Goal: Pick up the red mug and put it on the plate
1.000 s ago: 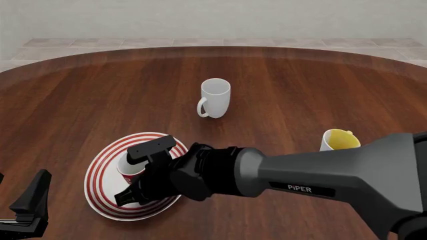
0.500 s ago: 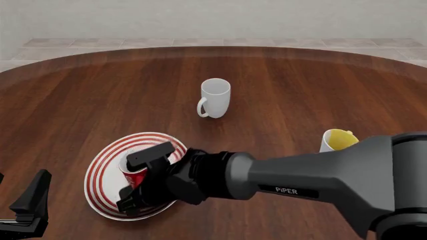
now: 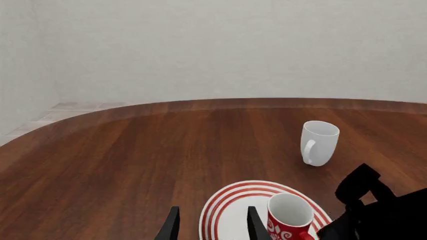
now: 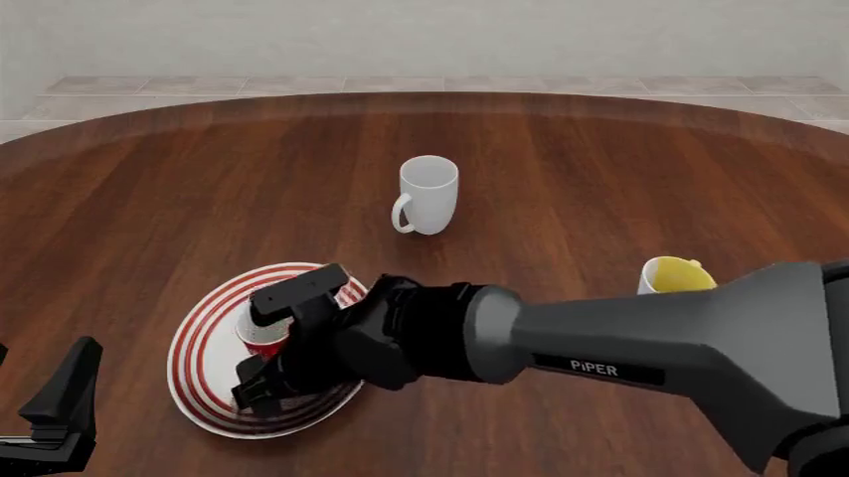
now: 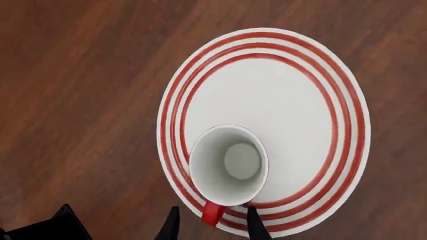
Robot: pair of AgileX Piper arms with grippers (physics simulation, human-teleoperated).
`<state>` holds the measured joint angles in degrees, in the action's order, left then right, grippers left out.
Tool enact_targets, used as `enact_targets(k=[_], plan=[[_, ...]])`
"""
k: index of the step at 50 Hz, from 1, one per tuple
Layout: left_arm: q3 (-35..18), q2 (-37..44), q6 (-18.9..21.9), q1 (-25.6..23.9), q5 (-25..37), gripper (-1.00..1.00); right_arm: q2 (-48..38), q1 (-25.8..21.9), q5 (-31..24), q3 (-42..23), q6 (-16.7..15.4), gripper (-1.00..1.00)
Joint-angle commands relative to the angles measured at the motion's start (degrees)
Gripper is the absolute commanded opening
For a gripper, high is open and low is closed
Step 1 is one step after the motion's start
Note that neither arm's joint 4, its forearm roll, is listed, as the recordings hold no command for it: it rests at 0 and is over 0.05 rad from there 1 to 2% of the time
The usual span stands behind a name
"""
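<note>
Red mug (image 5: pixel 229 165) upright on plate (image 5: pixel 313 100), toward its 7 o'clock edge. My right gripper (image 5: pixel 208 222) above, jaws parted, empty, straddling handle. My left gripper (image 3: pixel 210 225) idle, jaws apart. Mug looks light, rigid, glazed-slippery; best held across body.

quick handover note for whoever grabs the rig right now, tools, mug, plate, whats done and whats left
Right tool: over the plate, fingers open, straddling only the red mug's handle in the right wrist view.
Left tool: low at the near left, open and holding nothing.
Red mug: upright on the plate, toward one side of it, not centered.
Done: mug is on the plate.
Left: probably just lift the right tool clear without catching the handle.
</note>
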<state>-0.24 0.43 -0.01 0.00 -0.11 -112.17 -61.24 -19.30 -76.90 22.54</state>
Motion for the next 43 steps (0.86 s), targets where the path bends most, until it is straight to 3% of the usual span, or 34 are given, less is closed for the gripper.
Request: enact_targets(k=[1,8,13,16,23,43], plan=[[0.0,0.0,0.0,0.0,0.0,1.00,4.5,1.0,-2.3,-0.1,-1.8,1.00],[0.0,0.0,0.0,0.0,0.0,1.00,10.6,2.1,-4.1,1.3,-2.5,1.00],[0.0,0.0,0.0,0.0,0.0,1.00,18.4,4.3,-5.8,3.0,-4.0,1.00],[0.0,0.0,0.0,0.0,0.0,1.00,24.9,6.2,-7.7,4.0,-6.5,1.00],[0.0,0.0,0.0,0.0,0.0,1.00,34.1,8.3,-9.8,6.5,-7.4,1.00],[0.0,0.0,0.0,0.0,0.0,1.00,58.3,16.6,-15.3,15.9,-7.3,1.00]])
